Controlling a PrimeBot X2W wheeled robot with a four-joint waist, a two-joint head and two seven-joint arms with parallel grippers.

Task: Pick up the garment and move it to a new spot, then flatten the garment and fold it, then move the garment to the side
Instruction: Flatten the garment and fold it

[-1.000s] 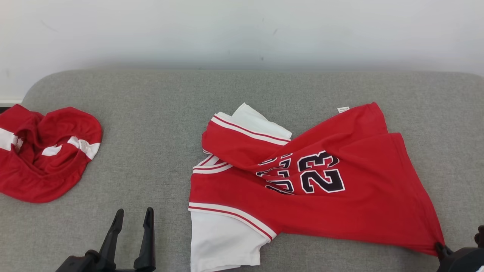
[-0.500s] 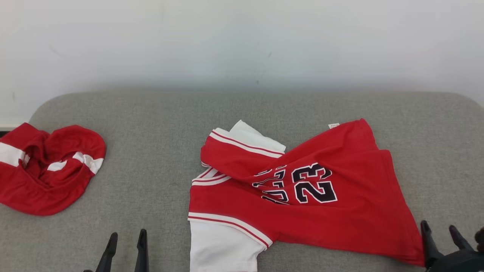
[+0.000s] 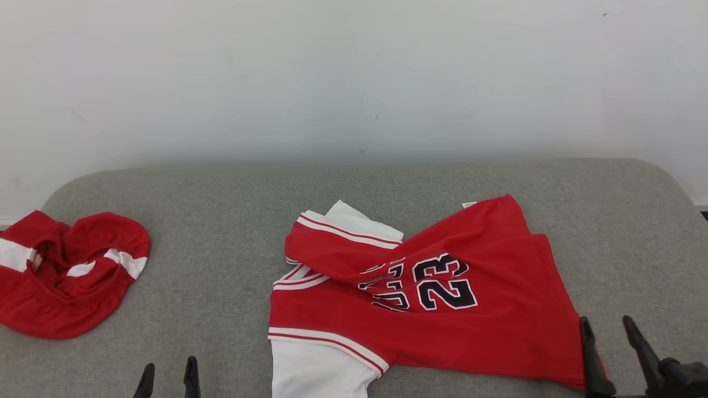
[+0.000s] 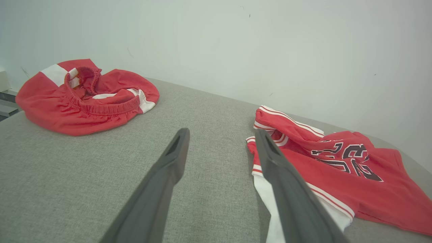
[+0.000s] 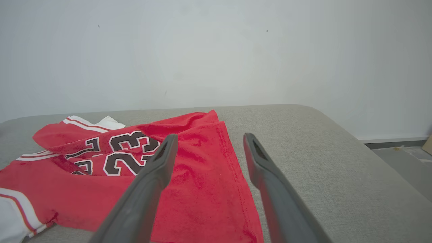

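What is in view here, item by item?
jersey: one, red with white sleeves and a dark 23, rumpled, centre-right of the padded surface
label: one, white, at the jersey's far edge
shorts: one pair, red with white stripes, bunched at the surface's left end
padded surface: one, grey, under both garments
wall: one, white, behind the surface
left gripper: one, dark, lower left, jaws open, holding nothing
right gripper: one, dark, by the jersey's near right corner, jaws open
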